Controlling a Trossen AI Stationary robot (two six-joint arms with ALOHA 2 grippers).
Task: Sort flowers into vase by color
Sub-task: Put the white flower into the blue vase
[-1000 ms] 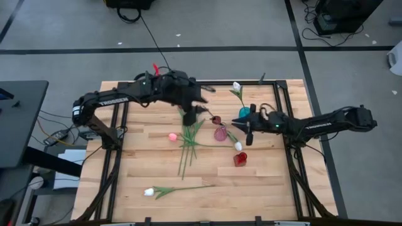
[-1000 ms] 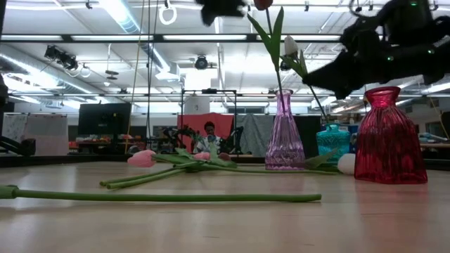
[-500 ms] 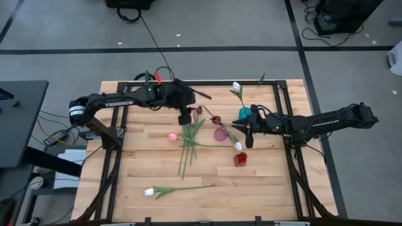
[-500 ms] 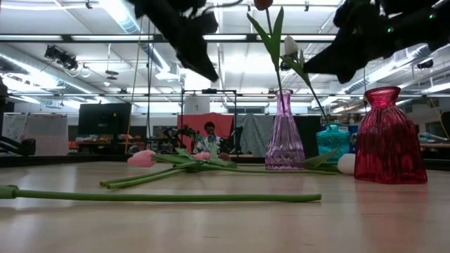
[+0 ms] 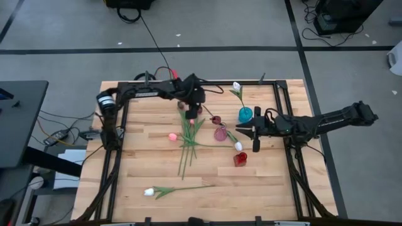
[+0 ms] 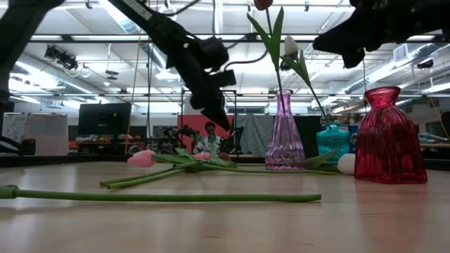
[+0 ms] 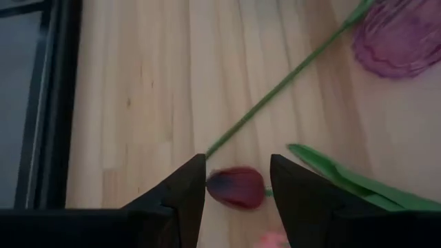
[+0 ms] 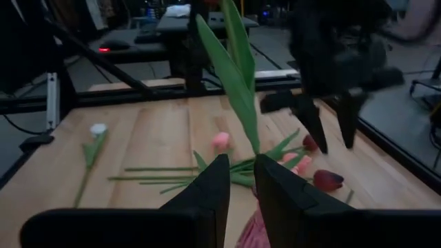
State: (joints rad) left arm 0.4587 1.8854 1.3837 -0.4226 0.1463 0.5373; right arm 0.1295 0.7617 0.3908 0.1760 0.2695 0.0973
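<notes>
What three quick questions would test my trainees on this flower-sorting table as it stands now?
1. True or false: the red vase has a flower in it.
2. In the left wrist view, what colour is the tulip head that shows between the open jaws of the left gripper? A white, B maroon, C pink.
3. Fill in the blank: the teal vase holds a ___ tulip.

Key: 1 false; 2 B; 3 white.
</notes>
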